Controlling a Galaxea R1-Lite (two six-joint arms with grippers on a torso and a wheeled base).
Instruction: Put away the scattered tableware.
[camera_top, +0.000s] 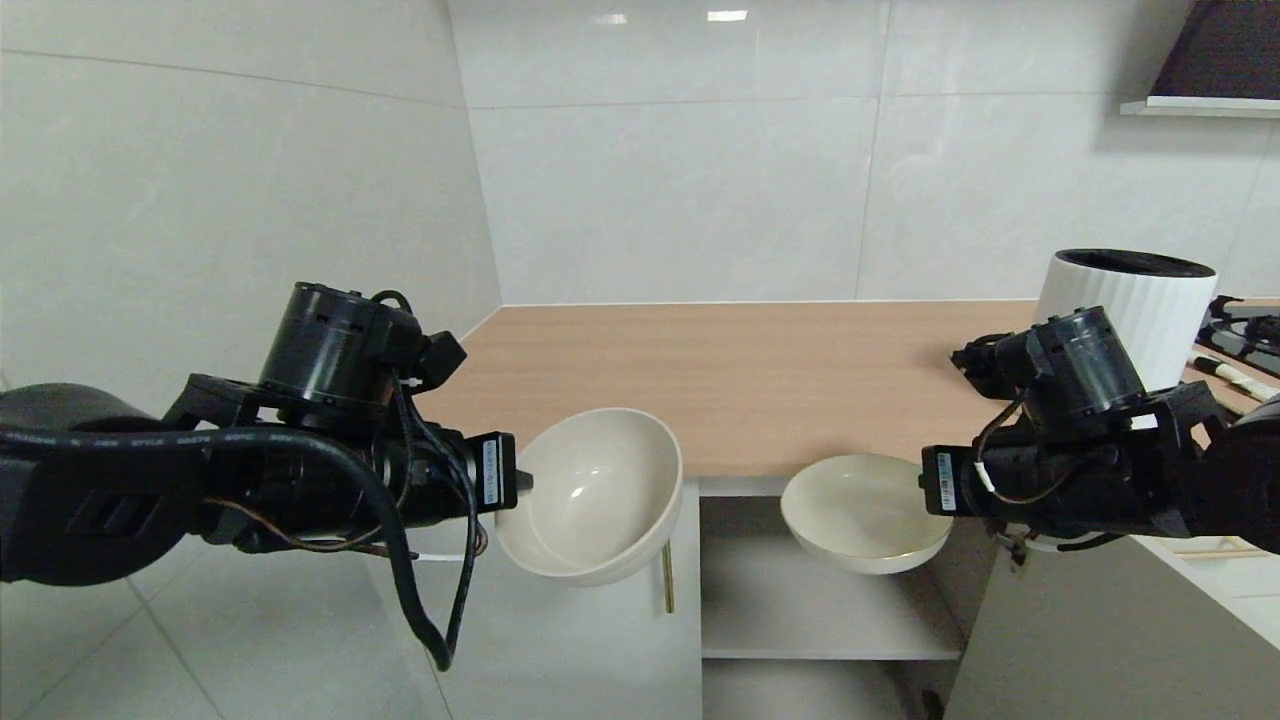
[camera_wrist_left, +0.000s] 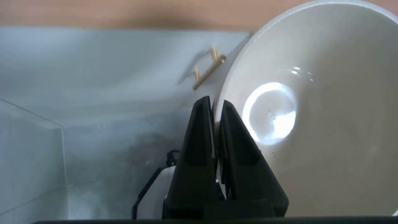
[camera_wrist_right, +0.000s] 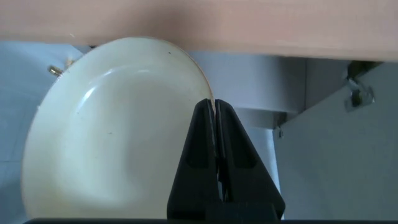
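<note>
On the left, the left gripper (camera_top: 520, 482) was clenched on the rim of a cream bowl (camera_top: 600, 500), its two dark fingers (camera_wrist_left: 202, 134) pressed together over the edge with the wall of the bowl between them. The bowl hung in the air, tipped on its side so that its glossy inside faced up and to the left, in front of a closed pale cabinet door and just below the front edge of the wooden surface (camera_top: 740, 380). A slim brass handle (camera_top: 667, 575) stood upright on that door, partly behind the bowl's lower rim. To the right of the door the cabinet was open, with a white shelf (camera_top: 800, 610) across it. In front of that opening, above the shelf and just under the surface edge, a shallow cream plate (camera_top: 860, 510) was held in the air, nearly level and slightly tilted. The right gripper (camera_top: 925, 480) was closed tight on the plate's right-hand rim, fingers (camera_wrist_right: 202, 137) pinching the edge. The bowl and plate were near each other but apart. Farther right, a white ribbed canister (camera_top: 1140, 300) with a dark top stood on the surface, and beyond it the corner of a stove (camera_top: 1250, 330) showed.
</note>
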